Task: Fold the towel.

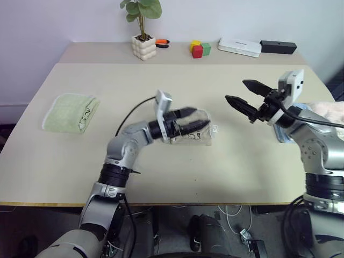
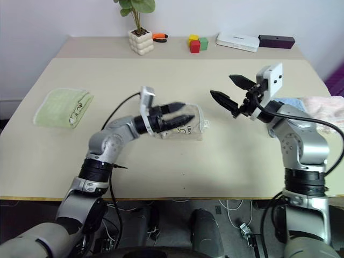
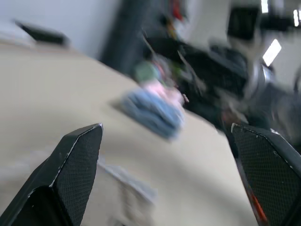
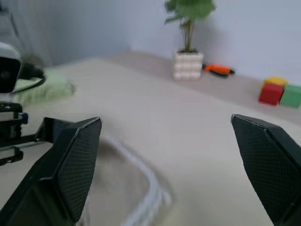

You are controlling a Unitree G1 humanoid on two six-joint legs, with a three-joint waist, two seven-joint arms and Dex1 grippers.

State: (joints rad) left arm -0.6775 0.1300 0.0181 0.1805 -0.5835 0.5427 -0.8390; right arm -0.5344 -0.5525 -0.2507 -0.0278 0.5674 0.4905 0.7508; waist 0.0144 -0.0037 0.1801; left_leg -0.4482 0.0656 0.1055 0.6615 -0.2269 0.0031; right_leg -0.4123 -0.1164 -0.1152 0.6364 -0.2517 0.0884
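The towel (image 1: 198, 134) lies as a small beige folded bundle in the middle of the table (image 1: 226, 177), a printed tag showing on its near side. My left gripper (image 1: 192, 119) hovers just over it, fingers apart and nothing between them. Whether the lower finger touches the cloth I cannot tell. My right gripper (image 1: 236, 90) hangs open in the air to the right of the towel, apart from it and pointing left toward it. The towel's white corded edge (image 4: 146, 197) shows in the right wrist view.
A light green folded towel (image 1: 71, 112) lies at the table's left. A blue folded towel (image 1: 280, 134) and a pink cloth (image 1: 329, 110) sit at the right edge behind my right arm. Along the back stand a potted plant (image 1: 143, 47), coloured blocks (image 1: 200, 49), a white box (image 1: 239, 47) and a black box (image 1: 278, 47).
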